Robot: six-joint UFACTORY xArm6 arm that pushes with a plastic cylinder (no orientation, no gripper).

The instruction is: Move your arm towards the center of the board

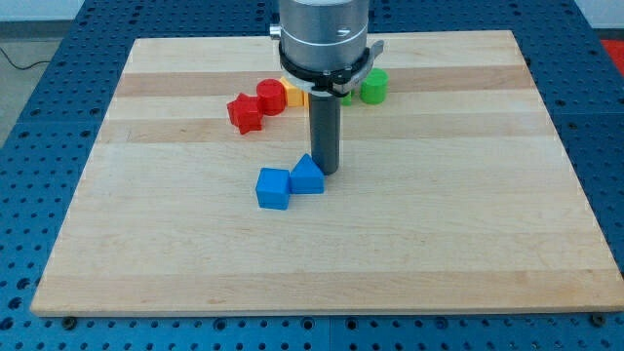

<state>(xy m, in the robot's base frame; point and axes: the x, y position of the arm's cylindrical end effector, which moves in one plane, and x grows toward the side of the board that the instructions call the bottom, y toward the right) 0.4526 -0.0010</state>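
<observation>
My rod comes down from the view's top centre and my tip point(326, 172) rests on the wooden board point(439, 224) near its middle. It touches or nearly touches the right side of a blue pointed block point(306, 176). A blue cube point(274, 188) sits against that block's left. Above, a red star-shaped block point(245, 113) and a red cylinder point(270, 97) lie left of the rod. A yellow block point(292, 95) is partly hidden by the arm. A green cylinder point(373, 86) shows right of the rod, with another green piece point(346, 95) mostly hidden.
The board lies on a blue perforated table point(58, 88) that shows on all sides. The arm's grey housing point(325, 39) covers part of the board's top centre.
</observation>
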